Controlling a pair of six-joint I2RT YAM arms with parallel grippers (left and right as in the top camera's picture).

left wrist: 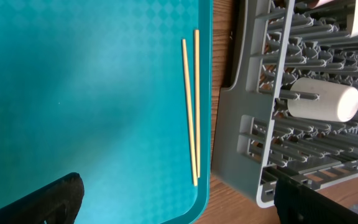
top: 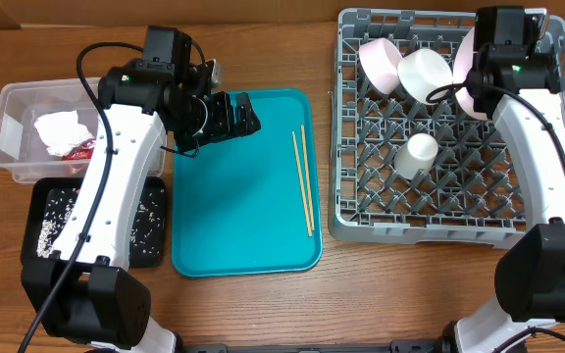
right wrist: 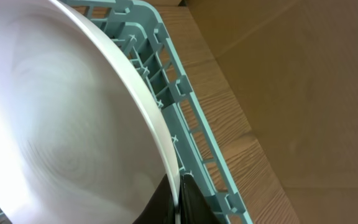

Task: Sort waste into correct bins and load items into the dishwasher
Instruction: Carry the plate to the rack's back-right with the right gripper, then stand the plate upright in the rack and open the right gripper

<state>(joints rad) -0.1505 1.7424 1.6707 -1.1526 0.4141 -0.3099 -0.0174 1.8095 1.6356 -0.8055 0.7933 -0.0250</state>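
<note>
We are hovering our left gripper (top: 244,116), fingers spread wide, over the teal tray's (top: 224,230) far left corner, and the chopsticks (top: 304,181) are lying along its right edge. Our right gripper (right wrist: 176,200) is pinching the rim of a white plate (right wrist: 55,124) that is standing at the dish rack's (top: 439,224) far right corner.

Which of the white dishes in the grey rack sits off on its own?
The small white cup, alone near the middle of the rack; both bowls and the plate crowd together along the far edge.
</note>
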